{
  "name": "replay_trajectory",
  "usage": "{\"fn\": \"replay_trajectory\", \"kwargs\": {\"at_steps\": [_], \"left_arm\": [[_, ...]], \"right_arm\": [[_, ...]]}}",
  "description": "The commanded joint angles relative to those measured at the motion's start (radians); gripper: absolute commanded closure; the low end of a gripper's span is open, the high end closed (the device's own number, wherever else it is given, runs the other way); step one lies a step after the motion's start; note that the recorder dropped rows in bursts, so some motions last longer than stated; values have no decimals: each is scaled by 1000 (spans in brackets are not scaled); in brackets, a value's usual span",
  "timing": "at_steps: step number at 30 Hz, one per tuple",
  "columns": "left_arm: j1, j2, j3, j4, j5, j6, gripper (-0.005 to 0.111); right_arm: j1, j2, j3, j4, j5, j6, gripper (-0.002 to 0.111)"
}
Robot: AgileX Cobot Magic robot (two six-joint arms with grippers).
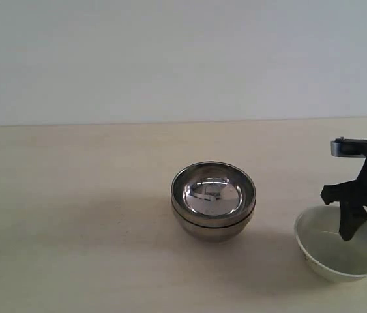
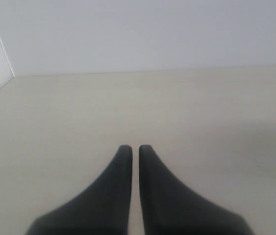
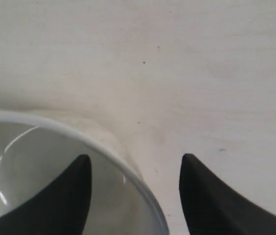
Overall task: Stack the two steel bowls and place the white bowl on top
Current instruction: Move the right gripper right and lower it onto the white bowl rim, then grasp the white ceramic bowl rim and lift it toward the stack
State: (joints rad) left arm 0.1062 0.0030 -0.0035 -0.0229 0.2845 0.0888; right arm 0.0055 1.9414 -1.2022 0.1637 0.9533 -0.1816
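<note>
Over on my left, the left gripper [image 2: 135, 149] hangs above bare worktop [image 2: 201, 112]. Its jaws are drawn almost together with only a sliver between them, and it carries nothing. It does not show in the exterior view at all.

In the middle of the worktop, the two steel bowls [image 1: 213, 201] are nested one inside the other, rims nearly level. I judge that the first half of the job is done.

Well to their right, the white bowl [image 1: 336, 257] sits on the worktop apart from the stack, so placing it is what is left. The right gripper [image 1: 364, 229] is down at it with jaws about half open and closing. In the right wrist view one finger [image 3: 64, 196] hangs inside the bowl and the other outside, with the rim between them and not pinched.

By my reckoning, what remains is to close on that rim, lift, carry across and set the bowl into the stack. Nothing lies between the bowl and the stack. The thin glossy rim may slip in the grip.
</note>
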Motion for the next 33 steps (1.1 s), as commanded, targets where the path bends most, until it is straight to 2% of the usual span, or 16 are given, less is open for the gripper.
{"fn": "replay_trajectory", "kwargs": {"at_steps": [1, 4, 6, 11, 27, 33], "left_arm": [[1, -3, 3, -3, 0, -11, 103], [1, -3, 3, -3, 0, -11, 103], [1, -3, 3, -3, 0, -11, 103], [1, -3, 3, -3, 0, -11, 103], [1, -3, 3, -3, 0, -11, 103], [1, -3, 3, -3, 0, -11, 103]], "right_arm": [[-6, 23, 4, 13, -13, -3, 61], [-6, 32, 4, 13, -23, -5, 65], [-6, 35, 4, 13, -23, -5, 73], [-6, 35, 4, 13, -30, -14, 108], [-8, -74, -35, 50, 1, -46, 108], [-8, -143, -58, 253, 24, -173, 108]]}}
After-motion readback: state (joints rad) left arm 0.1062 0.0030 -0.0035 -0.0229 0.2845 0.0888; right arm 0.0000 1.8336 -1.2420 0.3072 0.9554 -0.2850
